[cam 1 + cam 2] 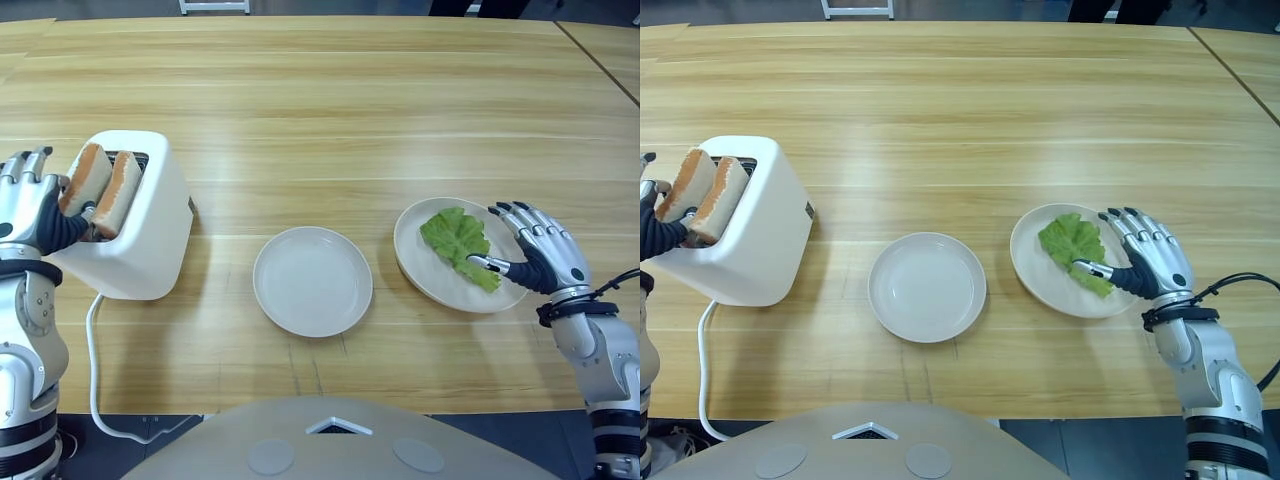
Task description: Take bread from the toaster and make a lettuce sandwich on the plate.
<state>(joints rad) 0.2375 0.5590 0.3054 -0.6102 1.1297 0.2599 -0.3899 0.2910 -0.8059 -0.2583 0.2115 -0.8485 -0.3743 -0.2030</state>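
Left hand (30, 205) at far left of desk (330, 120), fingers behind and thumb in front of left slice (85, 178), closing on it in a pinch. Slice is partly out of the toaster (140, 240), standing apart from the right slice (118, 192).

Risks:
- Grip may be shallow and sit on the soft top edge, so the slice could tear or slip on lifting.
- The lower part seems to be in the slot, so an angled pull could snag it and drag or tip the toaster. The cord (95, 380) hangs off the near edge.
- The nearby right slice may get pulled along.

Right hand (540, 250) over the right rim of the right plate (430, 278), fingers spread and mostly straight, thumb tip above the near end of the lettuce (455, 240). No closed grasp, holding nothing. Risk: the thin, floppy leaf slides instead of being picked, or the plate gets shoved.

Bread: two toasted slices, brown crust, pale faces. Lettuce: one crinkled green leaf, flat on the right plate. Centre plate (312, 280) is bare, near the middle of the desk. Sandwich not started.
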